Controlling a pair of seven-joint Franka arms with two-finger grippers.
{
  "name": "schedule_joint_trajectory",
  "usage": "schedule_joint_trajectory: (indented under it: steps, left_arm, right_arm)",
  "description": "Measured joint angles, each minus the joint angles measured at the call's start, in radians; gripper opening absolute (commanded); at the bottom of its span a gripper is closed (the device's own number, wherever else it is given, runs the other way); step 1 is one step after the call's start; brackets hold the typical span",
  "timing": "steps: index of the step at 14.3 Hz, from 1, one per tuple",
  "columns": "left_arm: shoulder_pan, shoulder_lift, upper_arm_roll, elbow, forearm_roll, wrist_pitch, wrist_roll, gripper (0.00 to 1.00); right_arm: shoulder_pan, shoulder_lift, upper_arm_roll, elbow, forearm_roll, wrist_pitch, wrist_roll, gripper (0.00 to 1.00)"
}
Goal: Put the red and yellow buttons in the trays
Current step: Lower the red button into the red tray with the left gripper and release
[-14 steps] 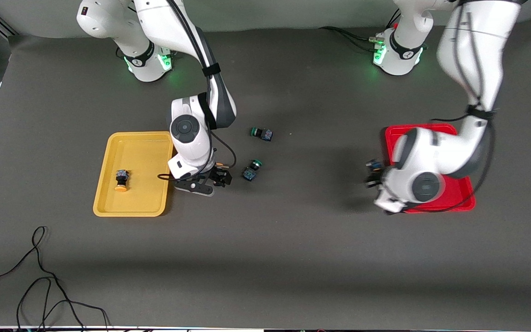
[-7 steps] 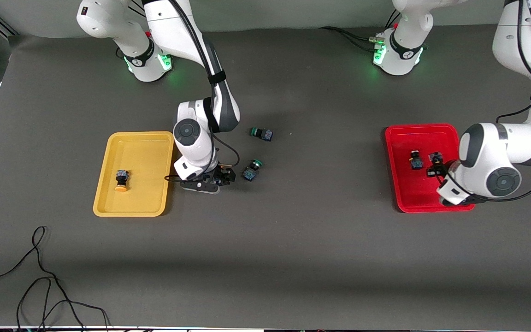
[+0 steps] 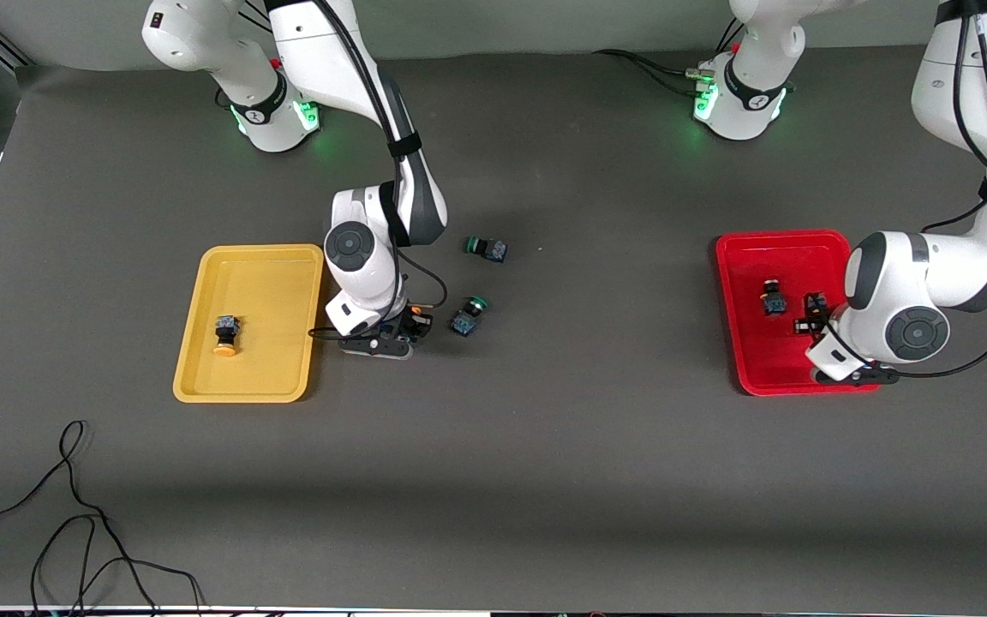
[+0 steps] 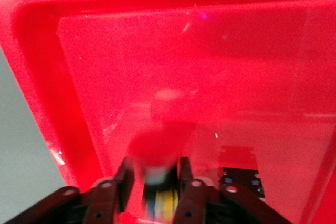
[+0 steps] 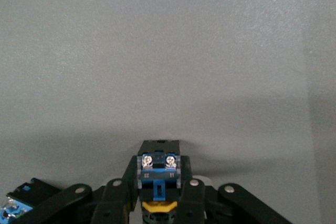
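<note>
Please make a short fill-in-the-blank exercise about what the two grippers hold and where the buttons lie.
1. The left gripper holds a button with a ____ cap over the red tray.
2. The right gripper is shut on a button with a ____ cap.
3. One yellow button lies in the ____ tray.
4. Two ____-capped buttons lie on the table.

Missing words: red; yellow; yellow; green

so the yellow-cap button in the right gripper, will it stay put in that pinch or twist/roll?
Probably stays. The right gripper pinches the yellow-cap button across its flat-sided blue-and-black body, so twisting looks unlikely. It looks rigid and likely light. Once released it may tip: the other yellow button lies on its side in the yellow tray. Its round cap could let it roll a little.
</note>
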Motion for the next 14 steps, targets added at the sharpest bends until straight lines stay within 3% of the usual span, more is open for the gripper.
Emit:
schedule_joint_trajectory:
  steps: [2,6,9,14]
  left_arm:
    - [0.001,-0.007,-0.002,0.006,0.000,-0.002,0.007,0.99]
    - [0.000,-0.082,-0.041,0.037,-0.044,-0.085,0.006,0.99]
    - [-0.003,-0.223,-0.087,0.046,-0.120,-0.156,0.006,0.99]
    - [-0.047,-0.488,-0.104,0.029,-0.184,-0.251,0.007,0.99]
  right_arm:
    - [0.000,-0.016,-0.028,0.017,0.000,-0.065,-0.001,0.16]
    - [0.003,-0.109,-0.157,0.093,-0.043,-0.339,-0.028,0.16]
    - [-0.002,-0.153,-0.262,0.132,-0.102,-0.473,-0.128,0.16]
    - [-0.079,-0.145,-0.389,0.066,-0.108,-0.485,-0.505,0.16]
